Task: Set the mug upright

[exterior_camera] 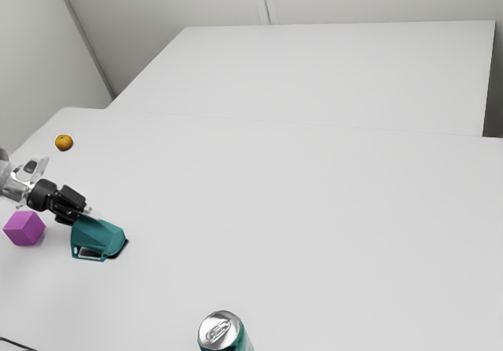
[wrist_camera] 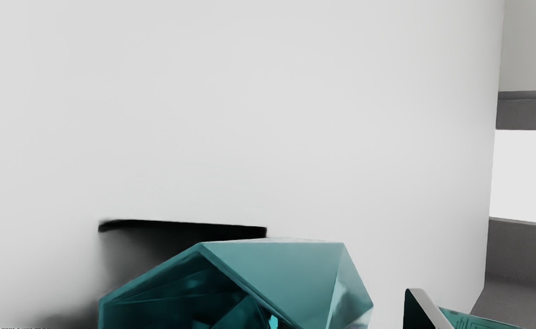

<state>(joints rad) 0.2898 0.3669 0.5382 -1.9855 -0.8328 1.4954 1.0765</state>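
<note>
The table (exterior_camera: 299, 233) is a smooth, matte white plane across most of the exterior view, with a second flat white surface (exterior_camera: 338, 72) beyond a faint seam near the top. Pale walls (exterior_camera: 157, 9) rise behind, with grey edging at the upper left and a ribbed strip at top centre. On the wrist view I see a pale panel (wrist_camera: 524, 173) between dark grey bands (wrist_camera: 526, 114) past the table's edge.

The mug (exterior_camera: 100, 235) is at the left of the exterior frame, below the middle — teal, tipped over, its squared handle loop (exterior_camera: 88, 253) toward the lower left. Up close its faceted walls look glossy, the hollow inside darker. My jaws (exterior_camera: 88, 211) are at its upper end; I cannot tell whether they are apart or together.

A flat-faced purple cube (exterior_camera: 23, 229) sits at far left, a round, dimpled orange (exterior_camera: 64, 143) at upper left, and a can (exterior_camera: 221, 331) with a shiny metal lid at bottom centre.
</note>
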